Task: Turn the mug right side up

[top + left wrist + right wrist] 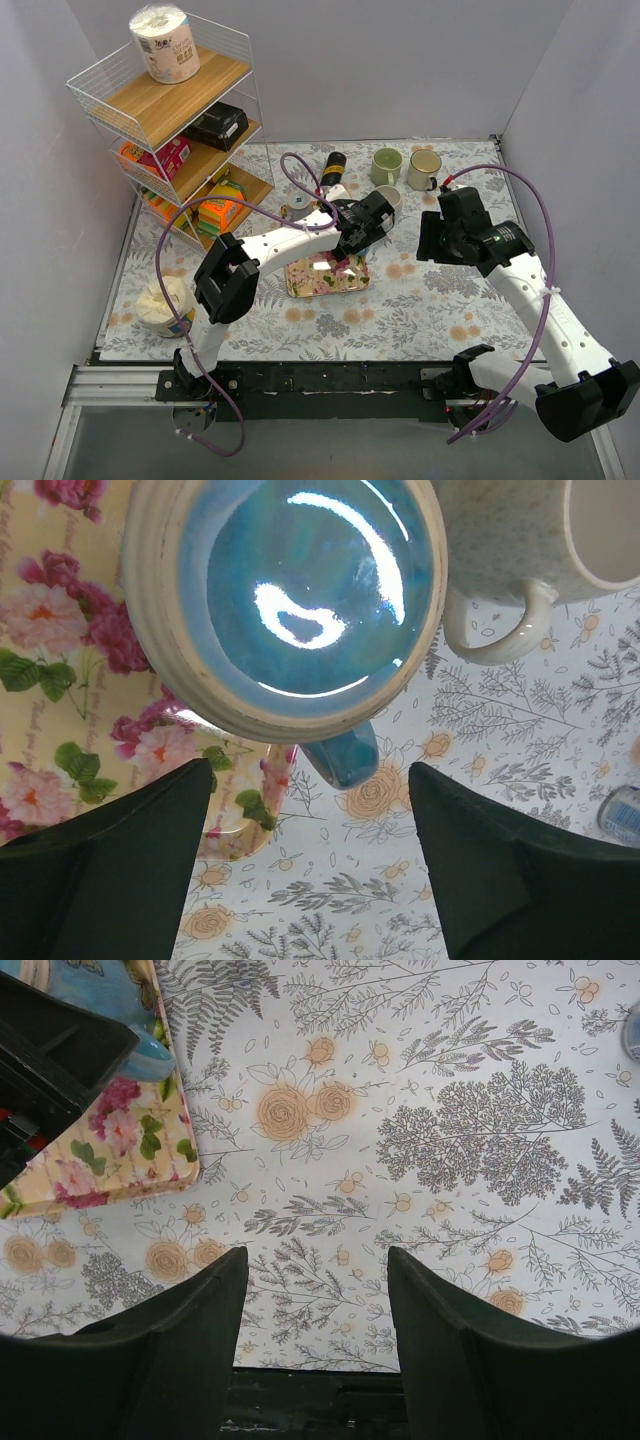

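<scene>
The blue mug (290,600) sat on the floral tray (60,680) just beyond the spread left fingers (120,870); the right fingers (150,1360) stood apart above the patterned surface (450,1160).

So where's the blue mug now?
In the left wrist view, the blue mug sits at a corner of the floral tray, ahead of the left gripper, beside a cream mug.

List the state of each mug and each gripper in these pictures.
blue mug: upside down on the floral tray, base up.
white mug: upright, beside it.
green mug: upright.
cream mug: upright.
left gripper: open, above the blue mug.
right gripper: open, empty.
</scene>
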### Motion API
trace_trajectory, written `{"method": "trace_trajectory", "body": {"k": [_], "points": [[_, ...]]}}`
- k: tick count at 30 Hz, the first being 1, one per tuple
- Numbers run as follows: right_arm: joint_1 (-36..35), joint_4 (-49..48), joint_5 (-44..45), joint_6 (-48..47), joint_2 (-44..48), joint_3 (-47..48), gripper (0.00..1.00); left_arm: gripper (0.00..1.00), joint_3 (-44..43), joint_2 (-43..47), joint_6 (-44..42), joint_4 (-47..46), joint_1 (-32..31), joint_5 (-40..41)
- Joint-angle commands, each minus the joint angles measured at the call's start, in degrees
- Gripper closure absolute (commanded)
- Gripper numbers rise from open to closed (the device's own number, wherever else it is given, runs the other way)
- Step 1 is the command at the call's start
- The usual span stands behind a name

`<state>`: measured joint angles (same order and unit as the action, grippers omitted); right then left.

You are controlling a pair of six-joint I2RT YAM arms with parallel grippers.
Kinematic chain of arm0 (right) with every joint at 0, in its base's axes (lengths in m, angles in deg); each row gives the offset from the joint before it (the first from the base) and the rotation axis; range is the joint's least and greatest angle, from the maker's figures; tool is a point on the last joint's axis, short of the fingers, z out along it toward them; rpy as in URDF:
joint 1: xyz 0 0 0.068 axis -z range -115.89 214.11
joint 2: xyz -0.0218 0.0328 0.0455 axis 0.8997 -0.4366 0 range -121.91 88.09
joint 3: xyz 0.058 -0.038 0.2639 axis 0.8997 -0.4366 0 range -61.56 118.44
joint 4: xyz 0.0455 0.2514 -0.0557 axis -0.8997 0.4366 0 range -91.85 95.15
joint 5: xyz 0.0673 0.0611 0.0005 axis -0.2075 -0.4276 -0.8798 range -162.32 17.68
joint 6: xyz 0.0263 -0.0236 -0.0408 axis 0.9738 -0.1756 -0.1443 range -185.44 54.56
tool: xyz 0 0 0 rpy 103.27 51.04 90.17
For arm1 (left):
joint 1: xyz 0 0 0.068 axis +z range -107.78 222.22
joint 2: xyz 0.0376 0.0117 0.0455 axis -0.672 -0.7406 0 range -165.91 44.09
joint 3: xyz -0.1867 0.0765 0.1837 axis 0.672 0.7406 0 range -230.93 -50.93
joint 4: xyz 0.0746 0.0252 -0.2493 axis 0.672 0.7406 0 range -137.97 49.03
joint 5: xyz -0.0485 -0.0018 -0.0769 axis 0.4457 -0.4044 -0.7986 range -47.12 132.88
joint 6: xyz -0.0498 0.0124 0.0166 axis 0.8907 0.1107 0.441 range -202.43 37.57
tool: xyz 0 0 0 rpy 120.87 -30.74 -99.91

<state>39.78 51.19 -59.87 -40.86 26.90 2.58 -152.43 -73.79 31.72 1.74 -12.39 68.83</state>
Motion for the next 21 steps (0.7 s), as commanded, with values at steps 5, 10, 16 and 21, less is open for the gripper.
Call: {"method": "trace_trajectory", "body": {"k": [5, 10, 16, 21], "points": [[1.4, -0.9, -1.2, -2.3, 0.5, -0.2, 0.35, 0.28, -0.6, -1.3, 12.1, -1.6, -0.1, 3.0], [1.6, -1.3, -1.9, -1.9, 1.0, -1.1, 0.36, 0.31, 0.9, -0.8, 11.2, -3.9, 0.1, 3.8], [1.8, -1.3, -1.7, -1.7, 1.3, -1.5, 0.36, 0.46, 3.3, 0.4, 11.1, -3.9, 0.6, 4.6], [1.8, -1.5, -2.0, -1.5, 1.1, -1.6, 0.36, 0.48, 7.4, 4.0, 11.1, -4.9, 0.7, 5.2]]}}
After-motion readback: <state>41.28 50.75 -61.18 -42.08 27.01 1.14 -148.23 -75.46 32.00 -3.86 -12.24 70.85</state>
